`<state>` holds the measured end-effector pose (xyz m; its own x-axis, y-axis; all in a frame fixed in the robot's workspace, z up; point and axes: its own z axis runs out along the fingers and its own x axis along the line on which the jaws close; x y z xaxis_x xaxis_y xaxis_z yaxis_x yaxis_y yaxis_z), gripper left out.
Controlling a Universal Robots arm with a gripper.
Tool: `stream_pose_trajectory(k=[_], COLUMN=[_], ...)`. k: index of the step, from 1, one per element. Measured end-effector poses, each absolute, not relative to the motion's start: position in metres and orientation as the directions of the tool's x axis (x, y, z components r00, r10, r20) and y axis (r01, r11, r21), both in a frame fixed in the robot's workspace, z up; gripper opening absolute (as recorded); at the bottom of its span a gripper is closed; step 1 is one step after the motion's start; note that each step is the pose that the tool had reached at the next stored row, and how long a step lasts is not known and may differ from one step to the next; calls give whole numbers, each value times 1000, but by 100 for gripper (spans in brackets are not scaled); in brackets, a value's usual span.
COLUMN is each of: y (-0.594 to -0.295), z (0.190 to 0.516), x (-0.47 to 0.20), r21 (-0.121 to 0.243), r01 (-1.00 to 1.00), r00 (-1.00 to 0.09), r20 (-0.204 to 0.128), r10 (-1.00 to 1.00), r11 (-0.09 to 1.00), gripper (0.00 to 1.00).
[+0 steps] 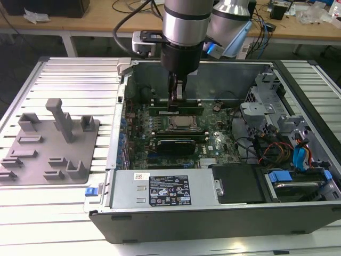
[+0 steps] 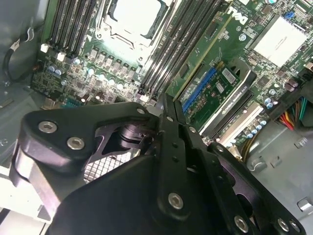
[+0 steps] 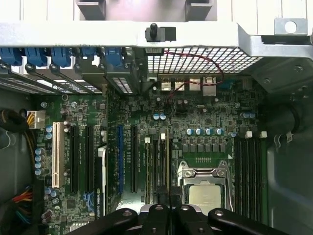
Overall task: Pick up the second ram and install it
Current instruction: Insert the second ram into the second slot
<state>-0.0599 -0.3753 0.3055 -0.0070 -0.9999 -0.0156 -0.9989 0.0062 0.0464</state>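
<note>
Green on black, right in the middle of the action: the second ram (image 1: 187, 106) hangs on edge above the bank of memory slots (image 3: 157, 166), just beyond the processor (image 1: 180, 124) in the exterior view. All of this sits deep inside the open computer case (image 1: 123, 80) on the ribbed metal table (image 1: 64, 74).

The claw (image 1: 176, 102) hangs straight down over the stick's middle, and it is drawn narrow. In the second wrist view the two black fingers (image 2: 172, 128) run together almost to a single point above the slots, close by a white end clip (image 2: 144, 98). That is about the gap a thin board would need, so I judge it pinched on the stick's top edge.

So where does the job stand? The pick-up half looks done, because the stick is off at the motherboard (image 1: 213, 141), well apart from the grey fixture plate (image 1: 50, 138) out on the table. The install half is open. The stick is still held in the air above the board, not yet in its slot. The claw has not let go.
</note>
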Motion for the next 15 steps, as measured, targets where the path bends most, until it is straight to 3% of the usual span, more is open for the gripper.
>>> stream_pose_trajectory(k=[15], y=[-375], z=[269], x=[-46], r21=[46], r01=[-999], r00=[-7], r20=[-16], r10=[-1000], r11=[6], gripper=[9])
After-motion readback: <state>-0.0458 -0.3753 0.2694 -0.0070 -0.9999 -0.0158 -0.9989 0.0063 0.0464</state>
